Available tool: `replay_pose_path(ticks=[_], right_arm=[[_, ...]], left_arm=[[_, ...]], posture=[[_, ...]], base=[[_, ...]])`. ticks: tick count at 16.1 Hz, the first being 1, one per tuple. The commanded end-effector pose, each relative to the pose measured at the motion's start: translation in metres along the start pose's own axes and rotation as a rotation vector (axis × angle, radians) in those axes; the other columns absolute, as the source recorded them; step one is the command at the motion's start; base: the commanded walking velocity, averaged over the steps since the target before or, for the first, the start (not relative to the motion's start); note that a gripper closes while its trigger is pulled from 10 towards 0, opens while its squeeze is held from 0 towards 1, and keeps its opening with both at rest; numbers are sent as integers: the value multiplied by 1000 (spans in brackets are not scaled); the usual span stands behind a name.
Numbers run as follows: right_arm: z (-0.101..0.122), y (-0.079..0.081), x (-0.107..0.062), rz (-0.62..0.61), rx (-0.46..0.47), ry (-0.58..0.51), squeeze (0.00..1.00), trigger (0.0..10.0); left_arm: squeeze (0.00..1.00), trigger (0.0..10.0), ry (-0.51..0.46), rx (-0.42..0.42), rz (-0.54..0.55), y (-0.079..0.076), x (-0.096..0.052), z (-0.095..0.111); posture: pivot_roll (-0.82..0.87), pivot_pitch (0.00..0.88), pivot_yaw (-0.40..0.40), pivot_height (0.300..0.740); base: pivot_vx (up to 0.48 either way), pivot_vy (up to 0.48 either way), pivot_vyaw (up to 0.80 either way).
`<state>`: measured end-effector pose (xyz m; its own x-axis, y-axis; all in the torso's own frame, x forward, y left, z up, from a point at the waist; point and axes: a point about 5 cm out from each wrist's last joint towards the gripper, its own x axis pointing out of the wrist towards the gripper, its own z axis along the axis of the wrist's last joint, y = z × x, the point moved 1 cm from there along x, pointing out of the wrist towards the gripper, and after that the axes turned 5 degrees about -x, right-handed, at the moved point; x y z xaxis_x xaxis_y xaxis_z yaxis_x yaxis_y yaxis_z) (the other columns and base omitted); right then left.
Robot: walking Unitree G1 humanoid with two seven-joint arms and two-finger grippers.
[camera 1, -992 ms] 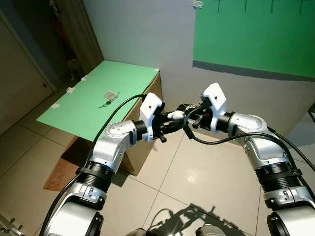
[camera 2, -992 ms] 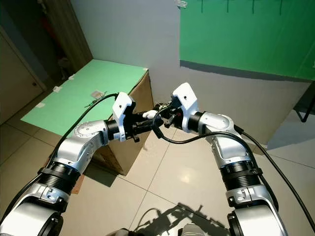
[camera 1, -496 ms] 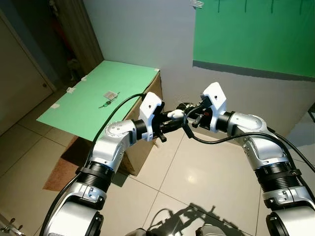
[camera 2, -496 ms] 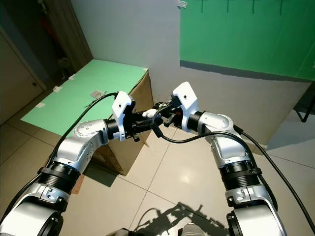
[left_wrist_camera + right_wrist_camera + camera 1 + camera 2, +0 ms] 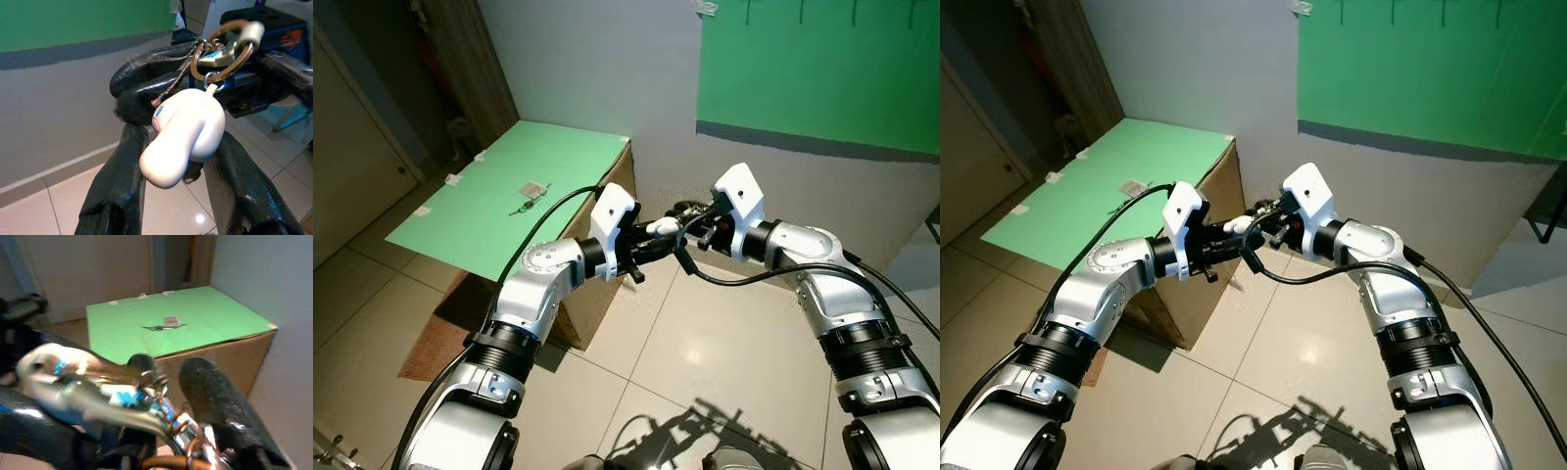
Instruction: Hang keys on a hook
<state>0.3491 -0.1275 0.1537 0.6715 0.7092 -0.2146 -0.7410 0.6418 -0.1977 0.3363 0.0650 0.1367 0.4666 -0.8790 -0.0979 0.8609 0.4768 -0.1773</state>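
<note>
Two hands meet: left hand (image 5: 176,186) clamps one white charm (image 5: 183,134), right hand (image 5: 166,396) pinches its key ring (image 5: 222,54)

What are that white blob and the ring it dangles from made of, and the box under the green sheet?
The white charm looks like smooth, softly glossy plastic or rubber; which one is unclear. The ring looks like coppery polished metal, with bright glints. The box looks like matt brown cardboard under a green sheet. The left gripper pinches the charm.
</note>
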Motion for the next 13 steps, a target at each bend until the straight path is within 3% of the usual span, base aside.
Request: replay_pose_path(ticks=[1,2,3,7,9,12,13], right_arm=[[2,-5,3,-39,-89,19,1000,10000],[-2,-12,2,-106,-258,79,1000,10000],[-6,-14,2,-121,-314,107,1000,10000],[-13,-21,0,-170,-361,137,1000,10000],[-12,-32,-2,-253,-456,146,1000,10000],[-5,-46,-7,-389,-740,190,1000,10000],[-2,-53,-9,-458,-749,188,1000,10000]], left_arm=[[0,0,-31,45,5,2,0,14],[0,0,-30,45,4,2,0,14],[0,0,-30,45,3,2,0,14],[0,0,-28,46,3,2,-1,14],[0,0,-28,46,6,3,-1,14],[0,0,-27,47,14,4,-2,14],[0,0,-25,48,24,5,-3,13]], posture=[[-261,25,136,740],[-263,24,137,740],[-262,25,137,740],[-262,28,138,740],[-262,29,137,740],[-261,28,137,740],[-261,28,137,740]], base=[[0,0,0],[0,0,0],[0,0,0],[0,0,0],[0,0,0],[0,0,0],[0,0,0]])
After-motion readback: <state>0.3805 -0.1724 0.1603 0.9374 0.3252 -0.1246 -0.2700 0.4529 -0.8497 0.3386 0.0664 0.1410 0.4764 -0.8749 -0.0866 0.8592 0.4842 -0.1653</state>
